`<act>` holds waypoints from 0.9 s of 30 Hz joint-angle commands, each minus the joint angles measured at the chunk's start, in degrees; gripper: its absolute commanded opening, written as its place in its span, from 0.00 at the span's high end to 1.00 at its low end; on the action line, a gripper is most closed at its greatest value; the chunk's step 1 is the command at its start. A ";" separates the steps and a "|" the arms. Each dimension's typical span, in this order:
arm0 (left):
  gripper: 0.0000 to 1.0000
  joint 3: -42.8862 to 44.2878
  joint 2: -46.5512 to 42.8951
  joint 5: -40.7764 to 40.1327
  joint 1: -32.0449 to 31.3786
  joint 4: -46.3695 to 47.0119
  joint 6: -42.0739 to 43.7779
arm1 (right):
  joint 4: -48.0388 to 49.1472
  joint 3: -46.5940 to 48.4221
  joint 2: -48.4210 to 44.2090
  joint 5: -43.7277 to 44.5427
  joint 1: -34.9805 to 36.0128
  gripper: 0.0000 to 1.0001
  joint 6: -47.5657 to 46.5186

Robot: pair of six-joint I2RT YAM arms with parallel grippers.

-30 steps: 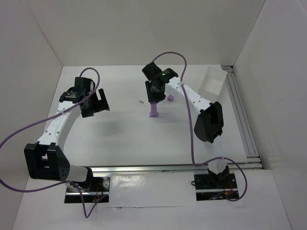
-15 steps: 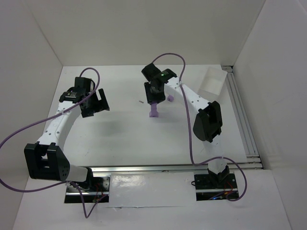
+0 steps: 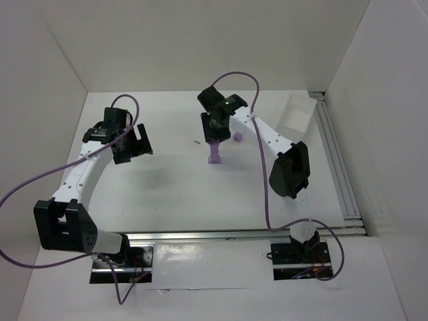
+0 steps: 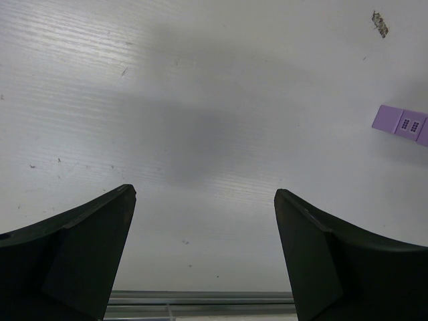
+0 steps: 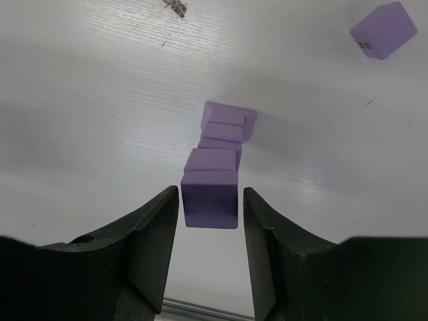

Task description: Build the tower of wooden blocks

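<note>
At the far middle of the desk (image 3: 167,180) stands the tower (image 3: 215,154), a thin stack of little purple blocks. The blocks look light, hard and smooth. They do not sit quite in line, so I think a small bump could tip them.

The right arm reaches far out and points down over the stack. The right gripper (image 5: 210,197) sits on both sides of the top block (image 5: 210,207). A thin gap shows on each side, so it is open a bit and holds nothing.

One loose block (image 5: 383,30) lies near the tower, on its right. It is best to pinch it on two flat sides.

The left arm is bent over bare desk. The left gripper (image 4: 204,192) is wide open and holds nothing.
</note>
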 commanded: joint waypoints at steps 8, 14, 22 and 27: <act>0.02 -0.13 -1.79 0.21 0.28 0.53 0.45 | -2.33 2.81 -0.14 0.69 0.94 0.49 -0.71; 0.02 -0.13 -1.79 0.21 0.28 0.53 0.45 | -2.34 3.33 -0.14 1.22 0.94 0.47 -0.71; 0.02 -0.13 -1.79 0.21 0.28 0.53 0.45 | -2.87 3.33 -0.66 1.74 0.94 0.40 -0.71; 0.02 -0.13 -1.79 0.74 0.28 0.53 0.45 | -2.87 2.28 -0.66 1.74 1.46 0.40 -0.18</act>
